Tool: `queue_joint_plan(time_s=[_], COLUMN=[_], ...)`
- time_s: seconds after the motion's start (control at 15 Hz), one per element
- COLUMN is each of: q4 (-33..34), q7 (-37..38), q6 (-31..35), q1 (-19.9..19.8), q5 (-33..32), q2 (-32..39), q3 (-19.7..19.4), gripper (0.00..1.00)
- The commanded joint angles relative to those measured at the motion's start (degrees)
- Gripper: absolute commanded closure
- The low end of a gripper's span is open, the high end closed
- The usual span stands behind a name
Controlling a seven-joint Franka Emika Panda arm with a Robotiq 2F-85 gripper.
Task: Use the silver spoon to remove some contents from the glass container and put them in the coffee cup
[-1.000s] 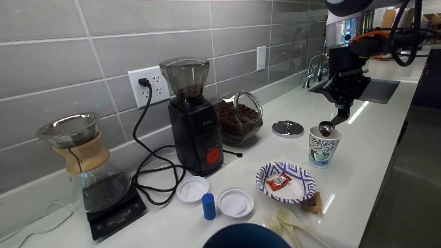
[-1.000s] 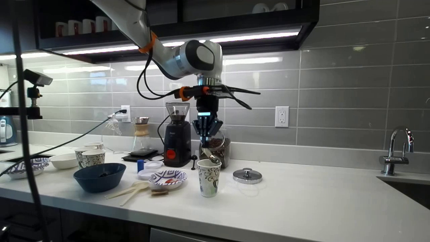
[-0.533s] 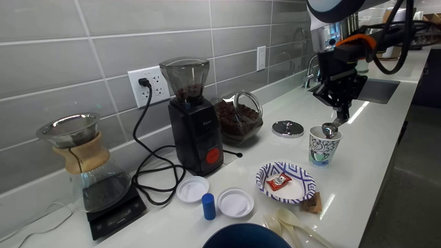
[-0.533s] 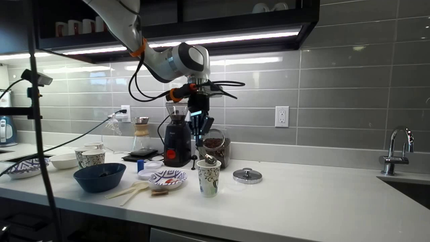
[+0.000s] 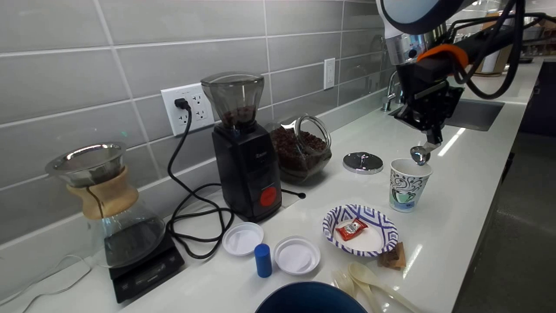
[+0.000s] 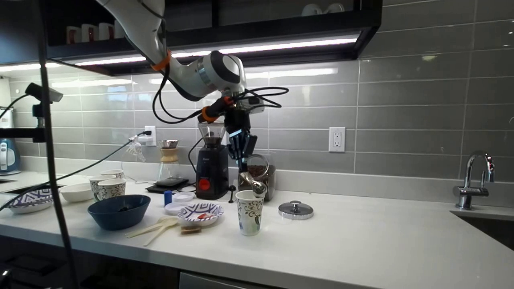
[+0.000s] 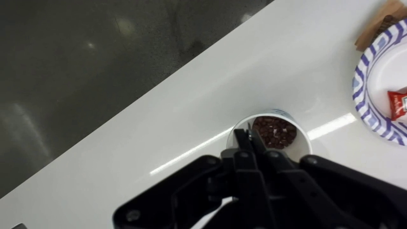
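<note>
Behind everything stands a wall of grey glossy tiles point(image 5: 304, 17), and before it runs a smooth white counter point(image 6: 361, 241). Near the wall rests the squat clear glass jar point(image 5: 299, 167); its mouth is slanted, probably so that one may scoop from the side. The black angular gripper point(image 5: 434, 137) points down, its fingers together, since they clamp only a thin handle. Below, the white paper cup with teal-green pattern point(image 6: 249, 214) stands upright, wider at the top, which helps to catch what falls. The flat polished metal lid point(image 6: 297, 212) lies apart from the jar, which leaves it open. The shiny silver metal spoon point(image 6: 254, 183) is the thing in the grip: it slants down, its round bowl at the cup's mouth, seemingly tilted for emptying; whether it touches the rim, I cannot tell. Smallest are the dark brown beans point(image 7: 276, 133) inside the cup, so I judge the pouring nearly finished.
</note>
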Motion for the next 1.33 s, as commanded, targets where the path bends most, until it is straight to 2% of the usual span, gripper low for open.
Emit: queue_joint_plan(time_s=[0.0, 0.13, 0.33, 0.53, 0.73, 1.0, 1.27], q4=[0.5, 0.8, 1.0, 0.3, -1.3, -0.8, 1.5], q7=[2.1, 0.7, -3.1, -8.2, -15.6, -25.4, -32.5], q6=[-0.2, -0.7, -1.3, -1.7, -0.1, 3.4, 4.6], q1=[0.6, 0.5, -0.5, -2.6, -5.9, -9.3, -10.6], q5=[-1.4, 1.1, 8.0, 18.0, 27.5, 39.5, 53.0], q2=[-0.3, -0.6, -3.0, -7.3, -9.9, -7.3, -1.8], q3=[0.5, 0.9, 1.1, 0.0, -2.9, -6.4, -6.8], gripper=[0.99, 0.99, 0.99, 0.99, 0.99, 0.99, 0.99])
